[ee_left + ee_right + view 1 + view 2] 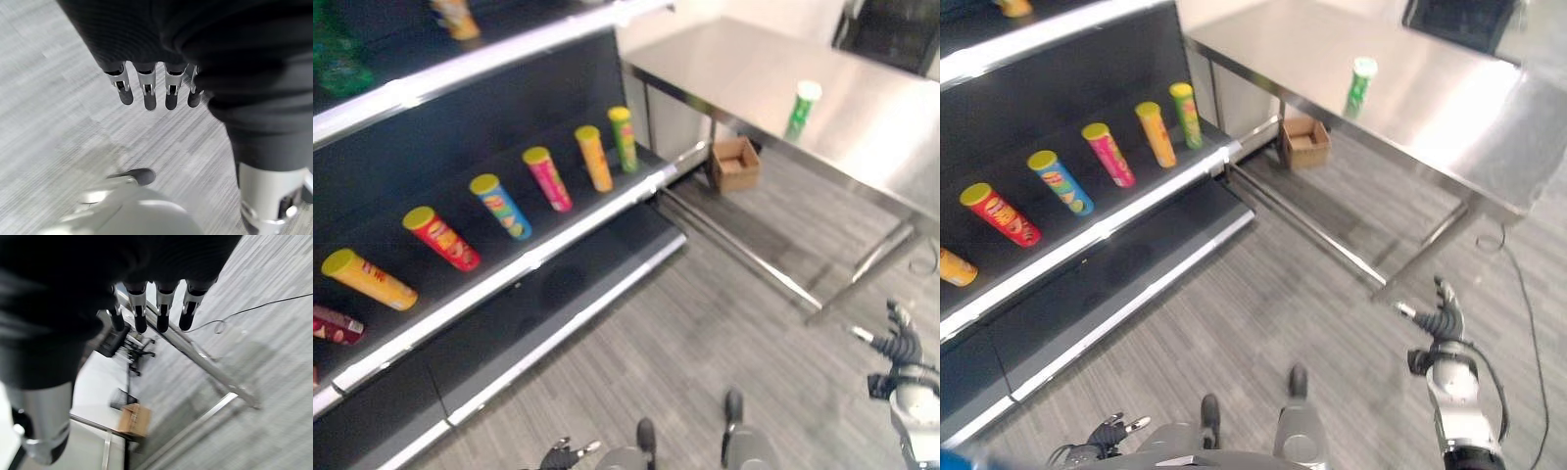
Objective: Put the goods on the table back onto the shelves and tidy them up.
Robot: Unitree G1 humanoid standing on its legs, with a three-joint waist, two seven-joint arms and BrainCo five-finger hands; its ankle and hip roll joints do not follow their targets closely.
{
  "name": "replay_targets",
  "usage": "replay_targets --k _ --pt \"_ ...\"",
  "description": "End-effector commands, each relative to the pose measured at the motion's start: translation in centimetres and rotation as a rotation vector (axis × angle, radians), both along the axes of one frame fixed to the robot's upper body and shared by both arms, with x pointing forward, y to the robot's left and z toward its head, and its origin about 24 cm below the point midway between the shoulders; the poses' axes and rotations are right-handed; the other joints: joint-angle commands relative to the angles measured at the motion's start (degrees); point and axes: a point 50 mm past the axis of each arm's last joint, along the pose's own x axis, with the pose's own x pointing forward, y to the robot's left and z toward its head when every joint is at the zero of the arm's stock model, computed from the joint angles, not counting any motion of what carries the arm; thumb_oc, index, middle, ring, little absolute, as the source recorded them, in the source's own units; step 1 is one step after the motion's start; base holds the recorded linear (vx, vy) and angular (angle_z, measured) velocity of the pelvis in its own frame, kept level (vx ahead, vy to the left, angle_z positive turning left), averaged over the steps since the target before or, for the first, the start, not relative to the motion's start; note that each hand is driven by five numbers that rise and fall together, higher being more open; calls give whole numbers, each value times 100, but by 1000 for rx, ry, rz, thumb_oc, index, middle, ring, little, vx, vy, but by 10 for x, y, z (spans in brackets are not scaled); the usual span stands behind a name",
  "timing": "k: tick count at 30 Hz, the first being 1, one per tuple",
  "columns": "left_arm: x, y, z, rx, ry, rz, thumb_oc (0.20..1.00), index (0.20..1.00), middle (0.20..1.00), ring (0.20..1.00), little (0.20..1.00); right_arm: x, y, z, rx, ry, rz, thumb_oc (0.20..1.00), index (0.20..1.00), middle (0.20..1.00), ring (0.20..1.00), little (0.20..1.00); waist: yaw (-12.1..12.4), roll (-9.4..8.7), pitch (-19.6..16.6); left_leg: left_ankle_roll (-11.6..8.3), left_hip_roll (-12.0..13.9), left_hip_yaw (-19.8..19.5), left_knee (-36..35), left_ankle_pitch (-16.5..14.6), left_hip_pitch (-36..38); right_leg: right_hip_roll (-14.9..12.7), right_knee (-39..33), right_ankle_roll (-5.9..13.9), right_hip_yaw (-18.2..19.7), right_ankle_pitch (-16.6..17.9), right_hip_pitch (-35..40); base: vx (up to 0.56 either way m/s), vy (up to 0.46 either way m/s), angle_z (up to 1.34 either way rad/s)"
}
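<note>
Green can [1361, 84] stands upright, alone on the steel table [1449, 108], at about one o'clock in the head camera's view and well apart from both hands. Right hand [1442, 315], fingers [162, 308] loosely straight and holding nothing, hangs over the grey floor at four o'clock, below the table's near edge. Left hand [1108, 432], fingers [146, 93] likewise relaxed and empty, sits low at seven o'clock. On the dark shelf [1116, 220] at ten o'clock, a row of cans stands upright side by side, ending in a yellow-green can [1187, 115] nearest the table. The approach appears to be the step in hand: closing on the table squarely, then reaching with the right hand and wrapping the can at mid-height, should keep it from tipping. A cardboard box [1304, 142] sits under the table.
</note>
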Motion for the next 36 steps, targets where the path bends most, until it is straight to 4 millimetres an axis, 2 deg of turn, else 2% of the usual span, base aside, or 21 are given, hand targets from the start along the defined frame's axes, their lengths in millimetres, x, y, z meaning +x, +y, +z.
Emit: replay_targets --k 1,3,4,5,7,12,14,15,18,19,20,21,22,23,24,26,27,30,31,33,36 --pt "1 22 8 62 -31 -29 1000 1000 1000 1000 1000 14 -11 53 -124 -206 11 1000 1000 1000 1000 1000 -44 -350 -281 -340 -123 -168 -49 -1363 1826 199 -519 -76 -300 963 -425 383 -171 76" --pt "-1 23 8 67 -26 -28 1000 1000 1000 1000 1000 13 -14 65 -147 -249 3 1000 1000 1000 1000 1000 -63 -380 -342 -361 -86 -196 -67 -1430 1937 243 -515 -93 -282 1057 -346 366 -187 12" --pt "-5 25 7 72 -16 -20 1000 1000 1000 1000 1000 11 -21 99 -199 -380 -1 1000 1000 1000 1000 1000 -114 -406 -543 -441 100 -188 -12 -1539 2097 371 -467 -158 -319 1141 -207 327 -180 -17" --pt "-5 25 7 71 -16 -20 1000 1000 1000 1000 1000 11 -22 99 -200 -379 -2 1000 1000 1000 1000 1000 -114 -382 -543 -448 123 -188 -9 -1551 2102 391 -467 -161 -332 1134 -197 573 -345 20" --pt "-7 27 7 62 -17 16 1000 1000 1000 1000 1000 9 -30 135 -259 -490 2 1000 1000 1000 1000 1000 -121 -276 -716 -688 494 -215 273 -1143 2038 645 -278 -302 -407 1020 -102 396 -288 48" --pt "-5 32 10 58 -30 22 1000 1000 1000 1000 1000 11 -31 183 -303 -645 66 1000 1000 1000 1000 1000 -84 -216 -974 -994 851 -168 969 -220 1750 1005 -437 -596 -717 602 282 294 -246 17" --pt "-7 33 10 55 -26 27 1000 1000 1000 1000 1000 19 -30 197 -308 -678 95 1000 1000 1000 1000 1000 -14 -195 -996 -1129 1024 48 1733 227 1523 1188 -531 -757 -805 319 605 242 -209 16" --pt "-6 33 10 55 -27 28 1000 1000 1000 1000 1000 19 -30 197 -308 -679 95 1000 1000 1000 1000 1000 -29 -214 -996 -1126 1001 34 1743 244 1497 1163 -531 -761 -809 333 591 162 -178 -3" --pt "-5 39 14 57 -52 49 1000 1000 1000 1000 1000 37 -21 218 -366 -659 180 1000 1000 1000 1000 1000 167 -433 -775 -961 1326 555 3255 825 881 1239 -531 -1035 -774 10 1022 253 -266 -3" --pt "-8 42 13 64 -41 57 1000 1000 1000 1000 1000 42 -20 217 -363 -646 188 1000 1000 1000 1000 1000 232 -386 -731 -977 1459 665 3398 751 876 1342 -531 -1059 -712 -144 1155 258 -257 -36" --pt "-8 44 14 66 -45 65 1000 1000 1000 1000 1000 48 -18 221 -377 -632 208 1000 1000 1000 1000 1000 350 -476 -613 -900 1366 708 3573 623 643 1298 -531 -1094 -672 -120 1215 169 -118 -51" --pt "-8 45 14 68 -46 71 1000 1000 1000 1000 1000 52 -17 224 -384 -617 226 1000 1000 1000 1000 1000 415 -487 -560 -845 1266 692 3496 414 454 1292 -531 -1091 -619 -149 1279 42 -62 -47" --pt "-8 45 14 67 -46 73 1000 1000 1000 1000 1000 52 -16 224 -384 -618 227 1000 1000 1000 1000 1000 410 -482 -556 -842 1269 696 3502 406 455 1293 -531 -1088 -616 -149 1281 158 -39 -28" --pt "-11 43 13 57 -38 74 1000 1000 1000 1000 1000 58 -14 224 -362 -602 253 1000 1000 1000 1000 1000 552 -546 -512 -766 1087 625 3108 -4 23 1227 -531 -1023 -577 -243 1393 160 -33 -13" --pt "-12 43 13 56 -37 71 1000 1000 1000 1000 1000 61 -15 223 -361 -585 260 1000 1000 1000 1000 1000 614 -584 -472 -732 993 608 2848 -183 -220 1174 -531 -986 -588 -274 1432 209 -23 -10" --pt "-14 43 12 54 -28 74 1000 1000 1000 1000 1000 64 -14 222 -359 -570 269 1000 1000 1000 1000 1000 689 -617 -440 -697 823 556 2425 -313 -481 1118 -531 -954 -562 -316 1511 153 26 3" --pt "-18 44 11 55 -17 74 1000 1000 1000 1000 1000 69 -12 220 -355 -550 291 1000 1000 1000 1000 1000 855 -566 -436 -750 576 351 1348 72 -824 1212 -531 -937 -501 -421 1654 245 52 6" --pt "-19 44 11 56 -15 63 1000 1000 1000 1000 1000 73 -10 220 -357 -535 309 1000 1000 1000 1000 1000 965 -430 -447 -889 324 332 73 783 -1217 1430 -531 -968 -427 -596 1896 288 48 -9" --pt "-19 44 11 56 -14 64 1000 1000 1000 1000 1000 74 -10 220 -356 -535 309 1000 1000 1000 1000 1000 963 -443 -449 -892 309 341 8 813 -1178 1416 -531 -966 -425 -610 1903 368 51 15" --pt "-20 45 11 58 -8 63 1000 1000 1000 1000 1000 75 -8 221 -357 -534 322 1000 1000 1000 1000 1000 1032 -407 -499 -942 288 846 -302 940 -1504 1608 -531 -1026 -290 -824 2252 437 78 15" --pt "-29 44 9 49 7 89 1000 1000 1000 1000 1000 80 2 215 -339 -521 362 1000 1000 1000 1000 1000 1188 -399 -636 -853 362 984 -302 1183 -1277 1691 -531 -993 -69 -979 2566 328 76 -11"
